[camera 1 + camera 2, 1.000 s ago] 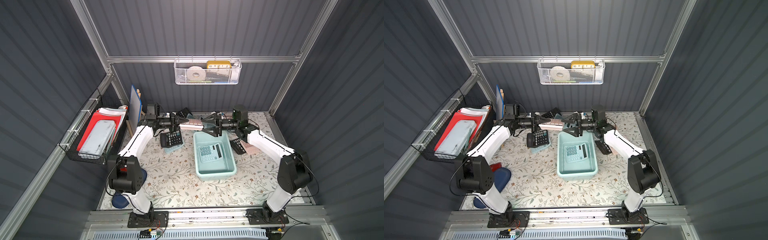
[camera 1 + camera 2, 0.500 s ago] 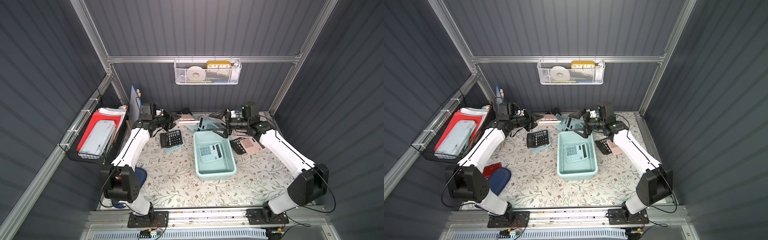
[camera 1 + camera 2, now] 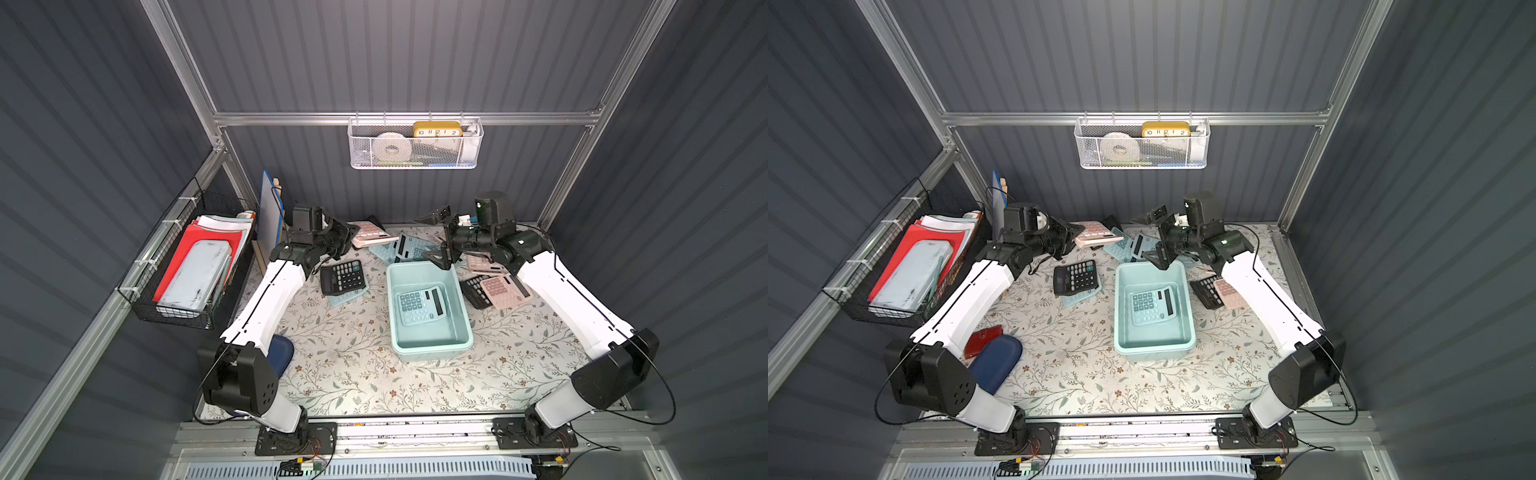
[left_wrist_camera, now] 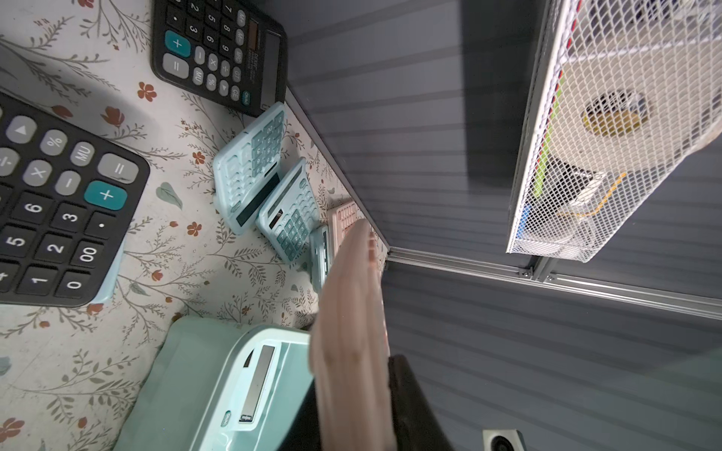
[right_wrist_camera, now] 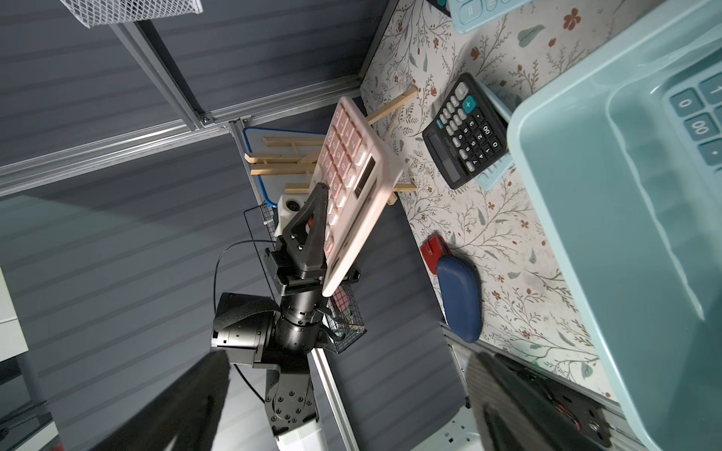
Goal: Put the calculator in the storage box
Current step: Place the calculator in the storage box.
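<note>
My left gripper (image 3: 348, 240) is shut on a pink calculator (image 3: 372, 235), held in the air at the back of the table, left of the storage box (image 3: 430, 354). In the left wrist view the pink calculator (image 4: 349, 324) shows edge-on between the jaws. The right wrist view shows the pink calculator (image 5: 353, 164) clamped at one end. The pale mint storage box (image 3: 1154, 352) holds a teal calculator (image 3: 420, 301) lying flat. My right gripper (image 3: 438, 239) hangs open and empty above the box's far rim, its fingers (image 5: 504, 394) spread wide.
A black calculator (image 3: 343, 277) lies on a teal one left of the box. More teal calculators (image 3: 409, 248) lie at the back, pink and black ones (image 3: 496, 289) to the right. A black wire basket (image 3: 187, 266) hangs left, a white mesh basket (image 3: 415, 143) on the back wall.
The two grippers, close together at the pink calculator a second ago, have drawn apart. The left carried the calculator leftward; the right opened wider and backed off to the right.
</note>
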Robot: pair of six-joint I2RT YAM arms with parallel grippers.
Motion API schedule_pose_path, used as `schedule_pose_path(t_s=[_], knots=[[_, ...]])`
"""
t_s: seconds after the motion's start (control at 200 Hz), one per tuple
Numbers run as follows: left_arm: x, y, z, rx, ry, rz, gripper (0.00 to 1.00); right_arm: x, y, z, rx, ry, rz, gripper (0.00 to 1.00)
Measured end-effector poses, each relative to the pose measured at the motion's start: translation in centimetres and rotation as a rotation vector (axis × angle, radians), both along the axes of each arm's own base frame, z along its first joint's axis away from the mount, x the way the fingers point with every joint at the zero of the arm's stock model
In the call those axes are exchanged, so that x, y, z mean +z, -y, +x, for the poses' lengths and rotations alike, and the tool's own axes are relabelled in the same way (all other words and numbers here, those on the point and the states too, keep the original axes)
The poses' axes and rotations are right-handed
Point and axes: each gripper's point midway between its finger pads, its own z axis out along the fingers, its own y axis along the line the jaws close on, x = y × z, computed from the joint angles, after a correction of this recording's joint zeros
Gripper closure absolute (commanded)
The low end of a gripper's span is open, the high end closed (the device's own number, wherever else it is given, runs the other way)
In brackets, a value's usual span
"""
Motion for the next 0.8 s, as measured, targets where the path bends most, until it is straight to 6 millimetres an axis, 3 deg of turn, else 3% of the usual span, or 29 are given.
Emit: schedule_pose_path(t_s=[0.335,0.525,0.795], knots=[[0.0,-0.6,-0.4,0.017,0.018,0.075,1.0,-3.0,-2.1,-1.2,-0.007,-0.127,-0.042,0.06],[1.5,-1.1,-1.2,0.029,0.061,0.093,1.0,-4.7,-3.3,-1.2,-0.017,-0.187,-0.055,0.07],[3.1,-1.2,-2.1,0.031,0.115,0.093,1.0,-5.0,-3.9,-1.4,-0.026,-0.208,-0.051,0.1]])
